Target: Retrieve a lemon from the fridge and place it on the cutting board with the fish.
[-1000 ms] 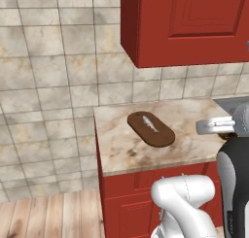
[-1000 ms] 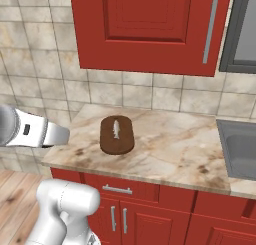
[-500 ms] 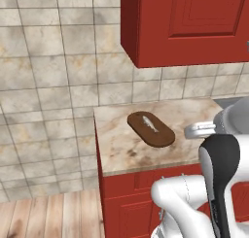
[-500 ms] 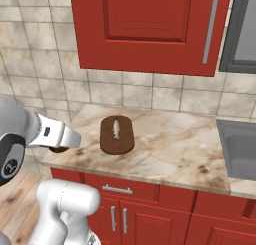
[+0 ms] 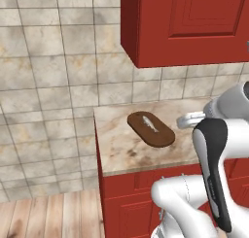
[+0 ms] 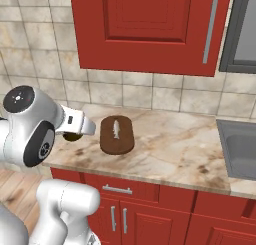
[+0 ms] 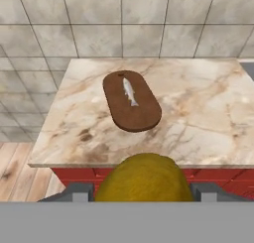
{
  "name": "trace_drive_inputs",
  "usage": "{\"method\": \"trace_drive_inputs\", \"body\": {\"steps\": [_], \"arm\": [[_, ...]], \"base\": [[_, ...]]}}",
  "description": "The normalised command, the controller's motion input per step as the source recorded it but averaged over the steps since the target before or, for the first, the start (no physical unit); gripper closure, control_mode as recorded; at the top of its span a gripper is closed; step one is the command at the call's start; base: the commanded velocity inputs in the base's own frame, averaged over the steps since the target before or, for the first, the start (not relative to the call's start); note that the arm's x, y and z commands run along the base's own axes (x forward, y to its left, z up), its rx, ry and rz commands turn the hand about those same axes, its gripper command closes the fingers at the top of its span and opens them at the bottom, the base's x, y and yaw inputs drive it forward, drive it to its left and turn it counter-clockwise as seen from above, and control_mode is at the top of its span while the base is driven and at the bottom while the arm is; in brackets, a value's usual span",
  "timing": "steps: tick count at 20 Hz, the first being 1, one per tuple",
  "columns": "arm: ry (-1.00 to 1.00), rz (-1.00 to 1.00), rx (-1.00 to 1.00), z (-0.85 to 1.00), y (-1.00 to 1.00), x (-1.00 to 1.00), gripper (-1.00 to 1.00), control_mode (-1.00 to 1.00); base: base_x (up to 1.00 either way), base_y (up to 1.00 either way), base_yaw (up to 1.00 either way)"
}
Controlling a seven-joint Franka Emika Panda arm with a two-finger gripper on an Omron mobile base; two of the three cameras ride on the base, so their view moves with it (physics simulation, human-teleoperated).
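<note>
the jaws [image 7: 141,195] grip the lemon [image 7: 144,178] on both sides, short of the tabletop [image 7: 198,113] edge. farther on, the fish [image 7: 129,91] lies on the cutting board [image 7: 141,115]; tiled wall [image 7: 124,24] behind. the arm has swung nearer the board.

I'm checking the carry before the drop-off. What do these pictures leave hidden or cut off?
- Dark-yellow round lemon: hand view, lower half cut off at the bottom.
- Same lemon: right base view, mostly hidden behind the white arm.
- Gripper: hand view, jaws largely hidden beside the lemon.
- Grey metal sink: right base view, cut off by the right edge.
</note>
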Motion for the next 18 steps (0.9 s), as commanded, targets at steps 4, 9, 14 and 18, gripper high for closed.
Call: {"method": "trace_drive_inputs", "body": {"steps": [4, 9, 14, 18], "arm": [[0.04, 0.04, 0.00, -0.48, -0.01, 0.23, 1.00, -1.00], [0.08, 0.00, 0.00, -0.43, 0.00, 0.27, 1.00, -1.00], [0.00, 0.00, 0.00, -0.15, 0.00, 0.41, 1.00, -1.00], [0.03, 0.00, 0.00, -0.30, 0.00, 0.54, 1.00, -1.00]], "base": [[0.00, 0.00, 0.00], [0.00, 0.00, 0.00], [0.00, 0.00, 0.00], [0.00, 0.00, 0.00]]}}
